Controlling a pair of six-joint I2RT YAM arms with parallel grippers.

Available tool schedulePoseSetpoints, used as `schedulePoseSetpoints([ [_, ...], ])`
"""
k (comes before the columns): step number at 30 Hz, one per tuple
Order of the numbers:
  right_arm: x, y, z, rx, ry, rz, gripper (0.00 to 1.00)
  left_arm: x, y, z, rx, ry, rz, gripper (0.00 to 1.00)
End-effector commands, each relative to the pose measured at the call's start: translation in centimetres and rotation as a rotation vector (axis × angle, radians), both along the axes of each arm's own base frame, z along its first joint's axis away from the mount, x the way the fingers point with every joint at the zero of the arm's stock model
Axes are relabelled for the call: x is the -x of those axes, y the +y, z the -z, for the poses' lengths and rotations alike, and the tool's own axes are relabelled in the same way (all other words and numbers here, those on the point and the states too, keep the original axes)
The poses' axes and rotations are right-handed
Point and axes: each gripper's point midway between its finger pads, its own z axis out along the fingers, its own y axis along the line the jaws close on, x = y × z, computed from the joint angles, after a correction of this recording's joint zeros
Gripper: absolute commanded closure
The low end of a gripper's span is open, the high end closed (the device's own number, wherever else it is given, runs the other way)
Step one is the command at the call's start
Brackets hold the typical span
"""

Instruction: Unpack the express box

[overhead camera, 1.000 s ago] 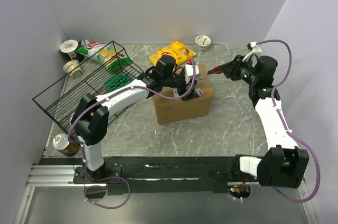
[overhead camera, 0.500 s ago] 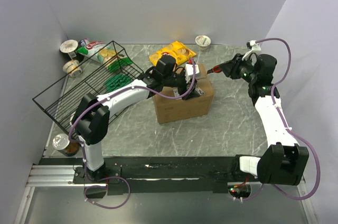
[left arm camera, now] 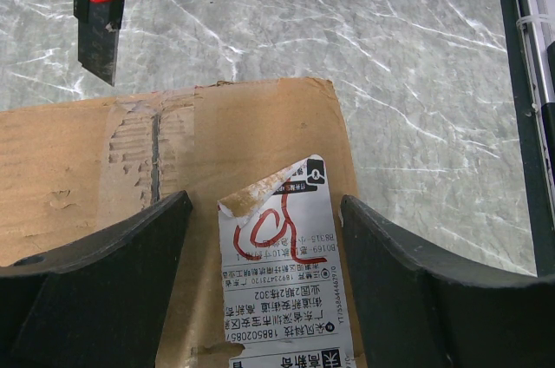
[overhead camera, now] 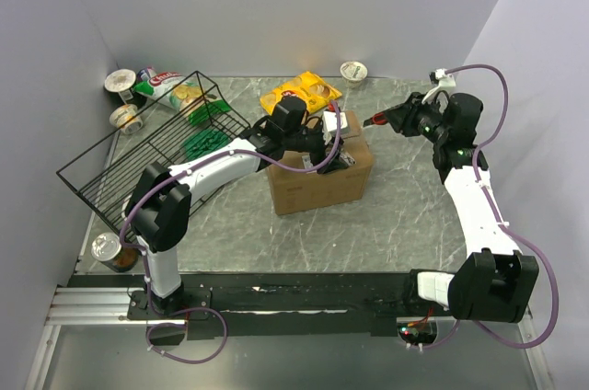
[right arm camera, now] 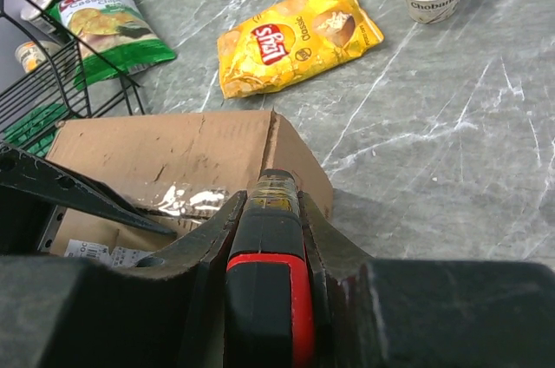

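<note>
1. The right end effector (overhead camera: 394, 118) has pulled back a little from the express box (overhead camera: 317, 183). It is closed tight on a red and black cutter (right arm camera: 270, 246).
2. A second ago the tip of the cutter was right by the far right corner of the box. Now it hangs just off that corner, over the bench (overhead camera: 405, 215).
3. The top of the box looks shut, with the seam (left arm camera: 156, 155) running across it. So the box probably still has to be cut open before anything can come out.
4. The box sits in the middle of the bench, between the two arms.
5. The left arm has not moved. It reaches out across the box, and the left end effector (left arm camera: 264, 212) is open, with one finger on each side of the white label (left arm camera: 282, 290). Whether it presses on the top cannot be told.
6. The right arm bends up and then in, so the cutter points to the box from the right.
</note>
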Motion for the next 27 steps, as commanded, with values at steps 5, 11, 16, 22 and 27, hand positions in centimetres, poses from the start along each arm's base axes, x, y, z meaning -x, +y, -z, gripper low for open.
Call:
schedulePoseSetpoints([
  [5,-0.2,0.7,-3.6,-0.017,-0.125,-0.013,1.00,-0.3,0.6,3.3,-0.072,0.041,-0.035,0.24],
  [11,-0.5,1.0,-3.4,-0.013,-0.125,-0.025,1.00,-0.3,0.6,3.4,-0.074,0.042,-0.038,0.24],
  [16,-0.7,1.1,-2.6,0.013,-0.114,-0.028,1.00,-0.4,0.6,3.3,-0.072,0.041,-0.040,0.24],
  [22,-0.1,1.6,-1.8,0.040,-0.100,-0.053,1.00,-0.4,0.5,3.5,-0.074,0.045,-0.040,0.24],
  [27,0.3,1.3,-1.7,0.053,-0.105,-0.040,1.00,-0.5,0.4,3.5,-0.069,0.049,-0.043,0.23],
])
